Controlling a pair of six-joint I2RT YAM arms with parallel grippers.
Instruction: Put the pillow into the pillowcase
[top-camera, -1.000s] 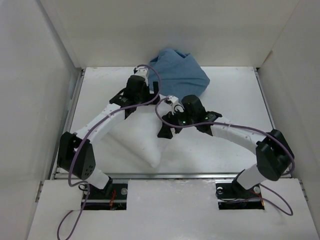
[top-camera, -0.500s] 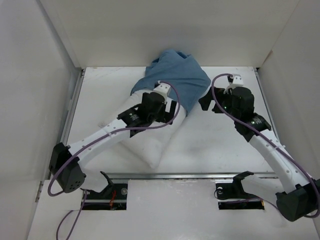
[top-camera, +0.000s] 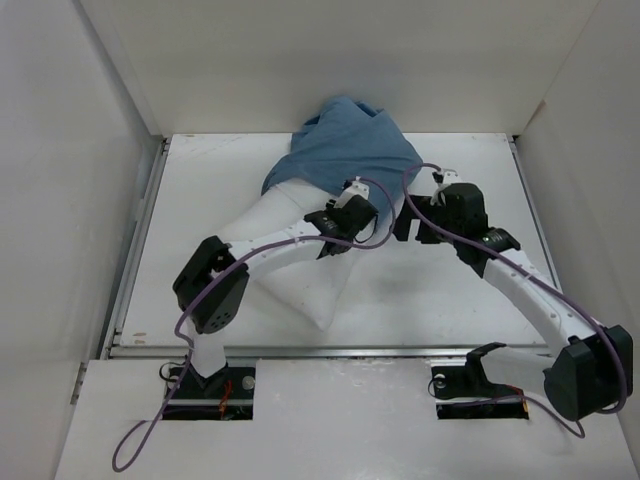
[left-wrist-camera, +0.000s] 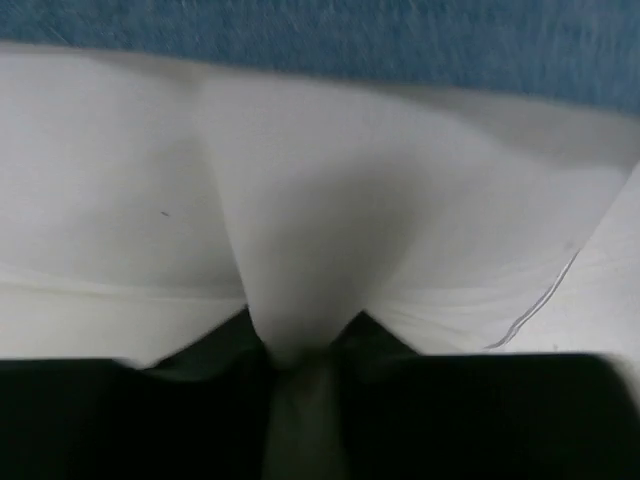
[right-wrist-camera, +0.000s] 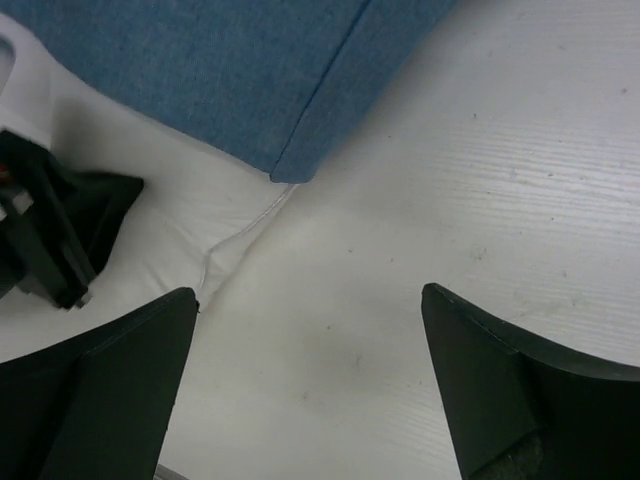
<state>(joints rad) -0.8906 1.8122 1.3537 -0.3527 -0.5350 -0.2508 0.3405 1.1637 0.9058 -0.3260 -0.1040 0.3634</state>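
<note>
Your left arm (top-camera: 270, 248) and right arm (top-camera: 530, 292) are slim white links joined by chunky black housings. A thin purple cable (top-camera: 135, 435) trails along each. Each stands on a black base (top-camera: 213, 386) set in the near edge. The fingers (right-wrist-camera: 105, 390) of your right gripper (right-wrist-camera: 308, 293) are broad, matte black wedges; your left gripper (left-wrist-camera: 300, 352) shows as blurred black.

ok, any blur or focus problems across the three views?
Top external: sharp, evenly lit, soft shadows under the arms. Left wrist: fabric fairly sharp, left gripper a dark smear pinching the pillow. Right wrist: pillowcase and table crisp, right gripper slightly soft.
</note>
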